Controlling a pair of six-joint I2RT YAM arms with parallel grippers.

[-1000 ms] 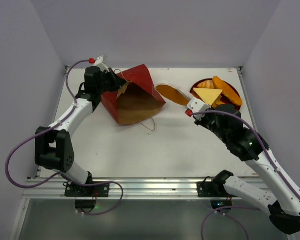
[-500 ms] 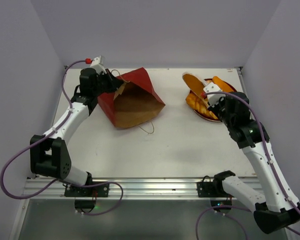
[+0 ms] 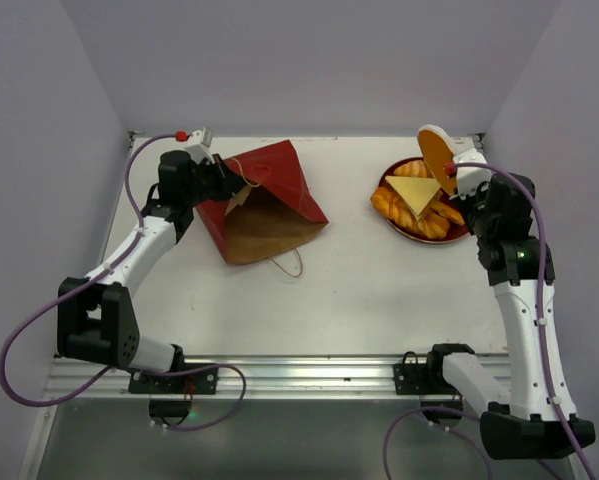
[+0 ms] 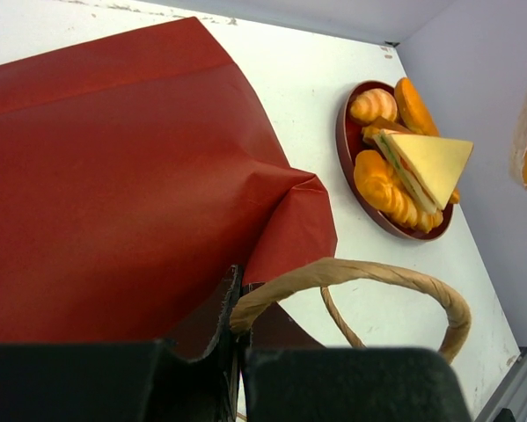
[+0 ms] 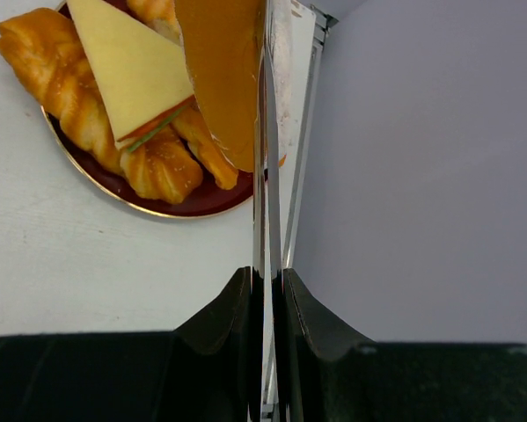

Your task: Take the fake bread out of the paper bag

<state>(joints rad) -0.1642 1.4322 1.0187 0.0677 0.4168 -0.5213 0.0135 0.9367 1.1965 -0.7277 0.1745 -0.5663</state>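
Currently the left claw (image 3: 217,178) is clenching on the rim of the paper bag (image 3: 279,178), its jaws pressed together on the paper with no gap showing. In the left wrist view one looped handle (image 4: 369,274) is arching out right beside the pinched spot. The bag is lying on its side on the surface (image 3: 359,290) and spreading away from this claw toward the middle. Its red outer wall is facing up, and its mouth is gaping toward the arm bases with the brown inside showing. A second handle loop is trailing on the surface at the mouth's near edge.

The right claw (image 3: 449,172) is grasping a flat orange bread piece (image 3: 436,150), pinching it thin-edge-on between closed jaws. The piece is standing out beyond the fingertips and is raised off the surface. In the right wrist view it is crossing over the rim of the plate (image 5: 201,200).

The plate is sitting just in front of and below this claw, well apart from the bag. It is carrying the rest of the bread. A triangular slice (image 3: 411,192) is lying on top of braided loaves (image 3: 399,212), and a croissant (image 4: 373,104) is sitting at the plate's far side.
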